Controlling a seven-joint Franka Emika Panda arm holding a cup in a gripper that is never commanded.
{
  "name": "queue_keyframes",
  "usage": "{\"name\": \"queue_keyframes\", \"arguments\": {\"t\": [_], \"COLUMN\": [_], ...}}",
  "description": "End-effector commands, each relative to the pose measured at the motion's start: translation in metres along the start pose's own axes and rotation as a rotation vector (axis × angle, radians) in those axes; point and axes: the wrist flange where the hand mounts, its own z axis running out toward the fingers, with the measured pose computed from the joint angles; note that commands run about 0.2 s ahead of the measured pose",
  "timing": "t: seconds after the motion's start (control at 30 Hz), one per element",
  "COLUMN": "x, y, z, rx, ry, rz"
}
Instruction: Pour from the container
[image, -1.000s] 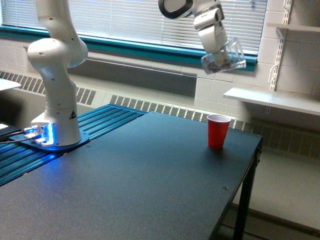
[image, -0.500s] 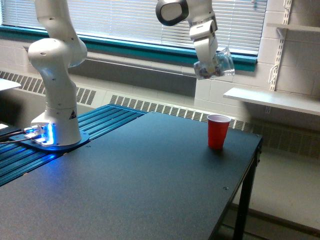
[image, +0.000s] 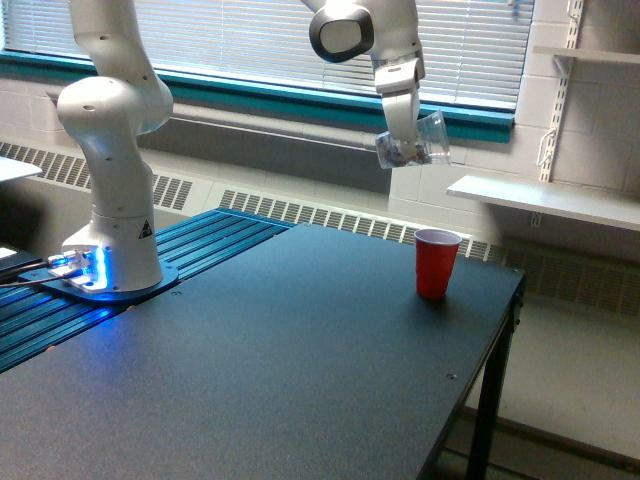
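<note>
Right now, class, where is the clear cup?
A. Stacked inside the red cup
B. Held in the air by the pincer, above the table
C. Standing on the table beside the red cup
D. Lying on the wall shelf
B: the pincer holds the clear cup tilted in the air, well above the red cup on the table.

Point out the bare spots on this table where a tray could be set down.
Most of the black table is bare: the whole stretch between the robot base on the exterior view's left and the red cup near the far right edge. Tightest is around the red cup, with the gripper holding the clear cup tilted above it.
</note>
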Motion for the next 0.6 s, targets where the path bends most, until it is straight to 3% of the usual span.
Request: {"name": "queue_keyframes", "arguments": {"t": [0.03,0.6], "x": [-0.021,-0.048], "y": [-0.008,-0.011], "z": [0.011,0.041], "rx": [0.017,-0.01], "ry": [-0.042,-0.127], "rz": [-0.017,-0.005]}}
